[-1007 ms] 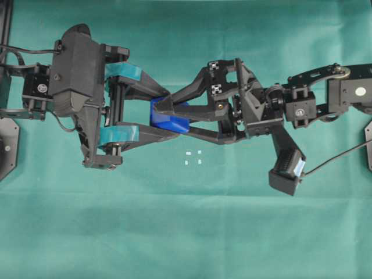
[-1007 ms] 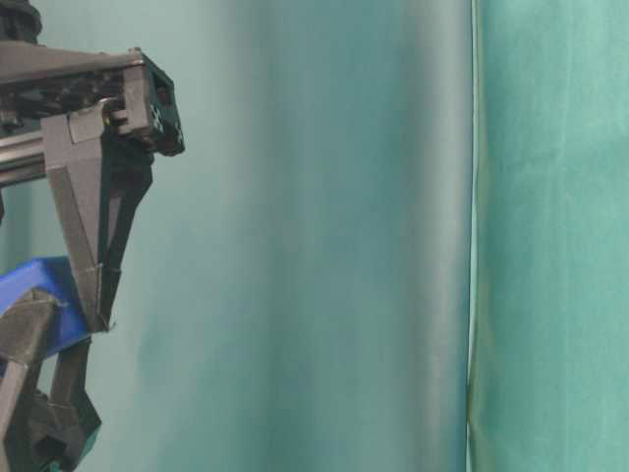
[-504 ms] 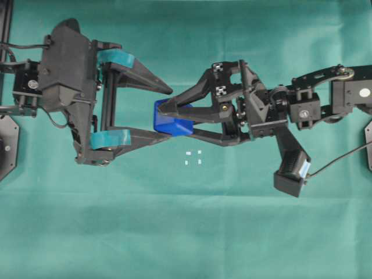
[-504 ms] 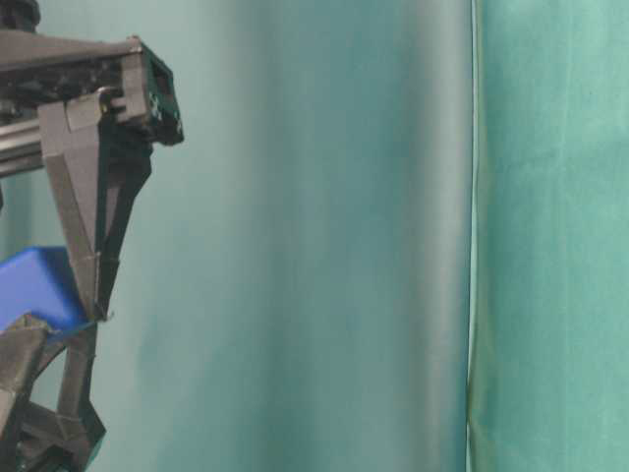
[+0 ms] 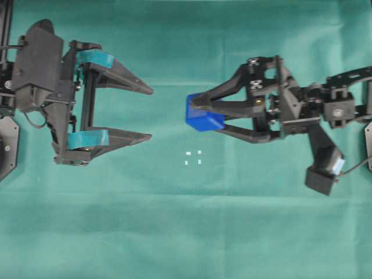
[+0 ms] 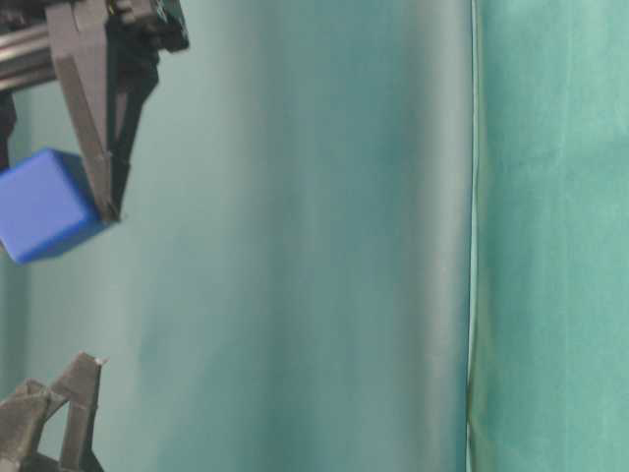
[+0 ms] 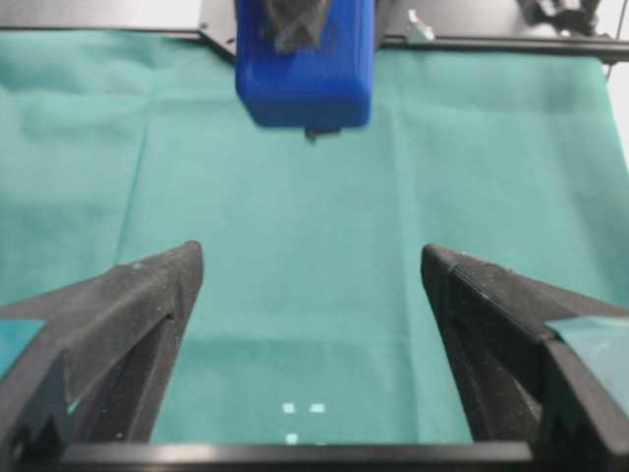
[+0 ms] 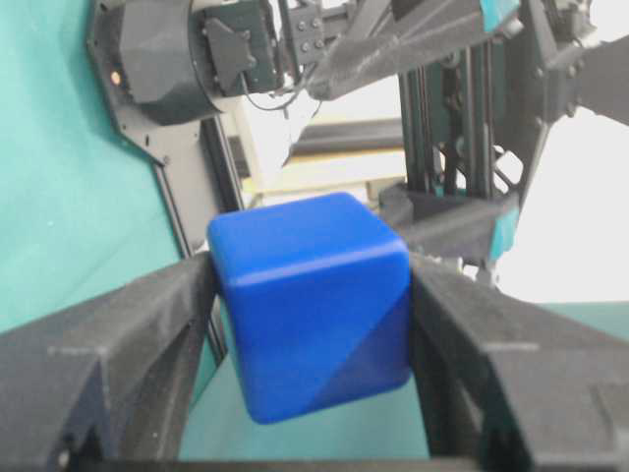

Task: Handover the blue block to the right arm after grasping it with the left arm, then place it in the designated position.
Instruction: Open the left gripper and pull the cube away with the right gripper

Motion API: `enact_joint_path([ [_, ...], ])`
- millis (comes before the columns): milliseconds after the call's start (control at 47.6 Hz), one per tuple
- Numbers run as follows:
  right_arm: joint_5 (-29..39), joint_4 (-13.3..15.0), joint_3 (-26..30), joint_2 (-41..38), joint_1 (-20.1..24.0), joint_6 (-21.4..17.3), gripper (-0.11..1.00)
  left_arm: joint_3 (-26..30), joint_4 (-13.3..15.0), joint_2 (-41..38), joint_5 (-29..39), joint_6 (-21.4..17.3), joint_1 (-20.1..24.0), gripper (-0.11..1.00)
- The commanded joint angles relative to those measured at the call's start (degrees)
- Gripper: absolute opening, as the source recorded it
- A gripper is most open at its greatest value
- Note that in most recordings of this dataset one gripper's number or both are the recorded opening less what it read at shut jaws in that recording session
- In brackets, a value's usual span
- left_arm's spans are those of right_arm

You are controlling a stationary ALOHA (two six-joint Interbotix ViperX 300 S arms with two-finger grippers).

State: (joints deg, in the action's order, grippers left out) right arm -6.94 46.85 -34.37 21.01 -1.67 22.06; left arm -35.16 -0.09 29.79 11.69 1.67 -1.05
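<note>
I pinch the blue block point(image 5: 203, 117) between my right gripper's point(image 5: 200, 118) plain black fingertips, clear of the green cloth point(image 5: 186, 232), so I can carry it to the four white marks point(image 5: 193, 157) just below it. My left gripper point(image 5: 148, 114) stands wide and empty, well apart. No containers here.

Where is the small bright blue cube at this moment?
In the overhead view the small bright blue cube sits right of centre, clamped at the fingertips of the right arm's plain black gripper, above the green cloth and up-right of the four white marks.
</note>
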Motion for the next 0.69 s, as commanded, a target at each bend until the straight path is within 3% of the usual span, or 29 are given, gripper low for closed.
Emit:
enact_joint_path([
  [0,0.0,-0.3,0.4,1.5,0.2,-0.4,0.62,0.8,0.1,0.4,-0.3,-0.1,-0.2,1.0],
  [252,0.5,-0.4,0.6,1.2,0.3,-0.6,0.62,1.2,0.1,-0.2,-0.2,-0.1,-0.2,1.0],
  [378,0.5,-1.3,0.6,1.2,0.4,-2.9,0.62,1.3,0.1,-0.2,-0.3,-0.2,-0.2,1.0],
  [462,0.5,-2.8,0.7,1.2,0.4,-6.3,0.62,1.3,0.1,-0.2,-0.3,-0.2,-0.2,1.0],
  [672,0.5,-9.5,0.7,1.2,0.4,-21.1,0.62,1.3,0.1,-0.3,-0.3,-0.3,-0.2,1.0],
])
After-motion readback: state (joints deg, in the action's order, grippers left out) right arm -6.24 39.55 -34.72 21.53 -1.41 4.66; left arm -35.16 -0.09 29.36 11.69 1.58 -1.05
